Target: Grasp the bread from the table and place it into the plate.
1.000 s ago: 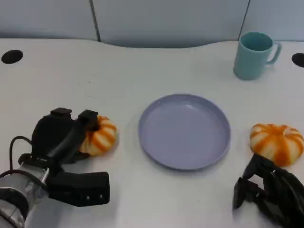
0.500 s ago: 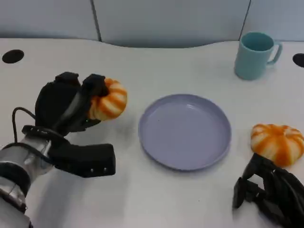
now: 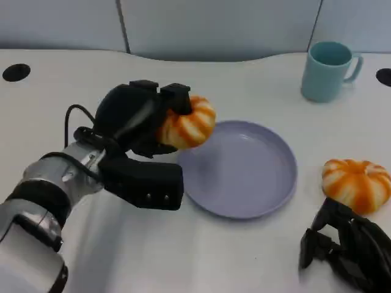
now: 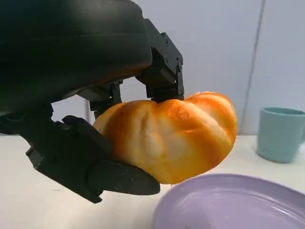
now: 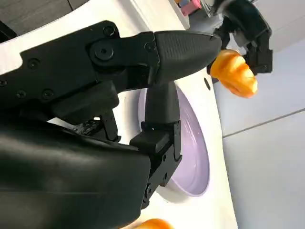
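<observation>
While the left hand point(image 3: 137, 119) pinches the bread point(image 3: 186, 122) over the plate's point(image 3: 269, 201) left rim, plate centre lies right; right hand point(image 3: 345, 247) empty, fingers closed.

it looks like a lab or office test bench, not a home kitchen. the white table point(image 3: 244, 256) has a wavy back edge and round black cable holes point(image 3: 15, 72) at the upper left and upper right of the frame, as office desks have. behind it, along the top of the frame, stand plain pale grey-blue partition panels point(image 3: 220, 24) with dark seams. the few props, a lilac plate point(image 3: 244, 177) and a teal mug point(image 3: 327, 70), sit spaced out as for a trial.
</observation>
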`<act>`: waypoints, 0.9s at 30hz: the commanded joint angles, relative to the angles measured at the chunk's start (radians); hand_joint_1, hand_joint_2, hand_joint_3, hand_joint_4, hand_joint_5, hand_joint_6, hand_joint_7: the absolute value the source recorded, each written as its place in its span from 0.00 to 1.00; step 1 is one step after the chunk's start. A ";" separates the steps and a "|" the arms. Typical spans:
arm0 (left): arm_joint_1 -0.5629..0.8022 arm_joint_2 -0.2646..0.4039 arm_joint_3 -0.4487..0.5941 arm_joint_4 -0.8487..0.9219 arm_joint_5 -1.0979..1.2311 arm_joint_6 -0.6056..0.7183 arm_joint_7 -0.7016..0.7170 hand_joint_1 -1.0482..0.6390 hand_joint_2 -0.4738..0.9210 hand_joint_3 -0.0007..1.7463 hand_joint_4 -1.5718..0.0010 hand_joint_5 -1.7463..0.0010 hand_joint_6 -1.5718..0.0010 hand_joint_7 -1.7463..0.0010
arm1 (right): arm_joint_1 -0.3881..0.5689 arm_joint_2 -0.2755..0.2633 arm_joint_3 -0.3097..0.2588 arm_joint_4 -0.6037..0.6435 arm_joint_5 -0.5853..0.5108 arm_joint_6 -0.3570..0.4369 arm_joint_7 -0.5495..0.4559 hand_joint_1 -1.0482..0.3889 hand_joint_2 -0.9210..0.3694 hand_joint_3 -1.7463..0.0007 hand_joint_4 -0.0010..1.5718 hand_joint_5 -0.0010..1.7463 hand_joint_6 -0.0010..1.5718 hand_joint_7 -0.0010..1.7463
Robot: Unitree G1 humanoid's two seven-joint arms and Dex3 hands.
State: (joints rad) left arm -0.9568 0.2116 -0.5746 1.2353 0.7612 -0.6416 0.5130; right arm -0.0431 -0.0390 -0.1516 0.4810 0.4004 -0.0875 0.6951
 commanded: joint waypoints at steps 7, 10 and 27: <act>-0.058 -0.050 0.039 -0.011 -0.101 -0.043 -0.330 0.49 0.79 0.56 0.44 0.00 0.53 0.00 | 0.025 -0.009 0.000 -0.013 -0.007 -0.010 -0.007 0.34 0.00 0.78 0.41 1.00 0.31 0.95; -0.066 -0.066 0.034 -0.012 -0.097 -0.042 -0.366 0.47 0.80 0.59 0.43 0.00 0.52 0.00 | 0.027 -0.007 0.000 -0.018 -0.005 -0.002 -0.011 0.34 0.00 0.79 0.41 1.00 0.31 0.95; -0.070 -0.145 0.001 0.021 -0.056 0.008 -0.309 0.47 0.82 0.60 0.43 0.00 0.53 0.00 | 0.040 0.007 0.007 -0.036 0.001 0.002 -0.005 0.35 0.00 0.78 0.41 1.00 0.33 0.92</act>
State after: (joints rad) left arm -1.0042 0.0681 -0.5702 1.2460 0.6960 -0.6362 0.1793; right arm -0.0157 -0.0266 -0.1429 0.4438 0.3991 -0.0790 0.6864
